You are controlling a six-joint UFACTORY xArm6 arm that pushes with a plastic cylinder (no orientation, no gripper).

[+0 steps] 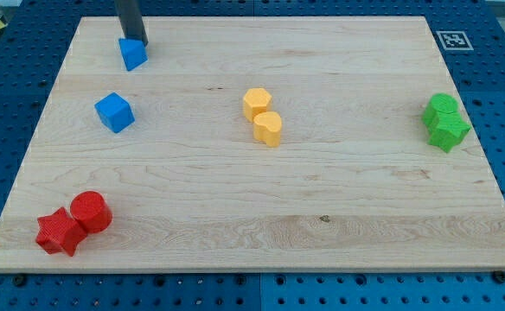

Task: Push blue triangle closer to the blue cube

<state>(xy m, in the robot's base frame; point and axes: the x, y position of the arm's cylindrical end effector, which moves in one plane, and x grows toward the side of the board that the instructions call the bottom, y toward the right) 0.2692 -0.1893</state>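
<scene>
The blue triangle (133, 55) lies near the board's top left. My tip (133, 40) stands right at its upper edge, touching it. The blue cube (114, 112) sits below and slightly left of the triangle, a short gap between them. The rod runs up out of the view's top.
Two yellow blocks (263, 116) sit touching near the middle. Two green blocks (445, 122) sit at the right edge. A red cylinder (91, 212) and red star (60, 232) lie at the bottom left. The wooden board (322, 216) rests on a blue pegboard.
</scene>
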